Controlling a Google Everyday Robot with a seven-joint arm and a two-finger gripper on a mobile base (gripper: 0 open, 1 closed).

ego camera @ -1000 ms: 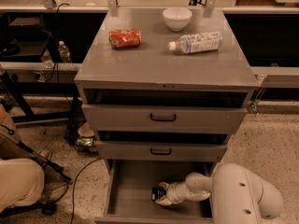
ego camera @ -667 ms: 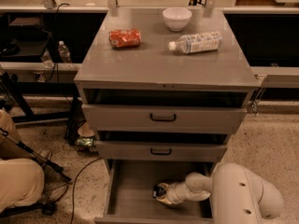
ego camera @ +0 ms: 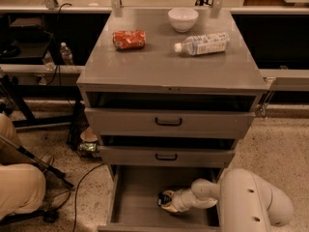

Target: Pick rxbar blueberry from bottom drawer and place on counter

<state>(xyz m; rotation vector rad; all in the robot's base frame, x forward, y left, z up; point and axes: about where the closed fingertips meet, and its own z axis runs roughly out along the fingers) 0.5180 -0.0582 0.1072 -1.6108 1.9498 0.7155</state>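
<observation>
Since the gripper [ego camera: 164, 201] sits low inside the bottom drawer [ego camera: 137, 197], tip pointing left across the drawer floor, everything else is placed from it. A small dark patch with pale marks lies right at the tip, touching or nearly touching it; judged to be the rxbar blueberry [ego camera: 167, 195]. The gripper is shut, but cannot tell whether the bar is held or only pressed against. The bar's long axis is unclear too, as the tip covers most of it.

The white arm [ego camera: 251, 204] comes in from the right of the gripper, over the drawer's right wall. The drawer floor to the left and in front of the gripper is plain grey.

The counter [ego camera: 159, 66] is well above and behind the gripper, past two partly open drawers with black handles. On it: a red-orange can [ego camera: 129, 39] up and left, a water bottle [ego camera: 203, 43] on its side up and right, and a white bowl [ego camera: 183, 19] farthest back.

Judgement: the pick is at the contact stage. The next move needs a secure hold, then a lift clear of the drawer fronts above.
</observation>
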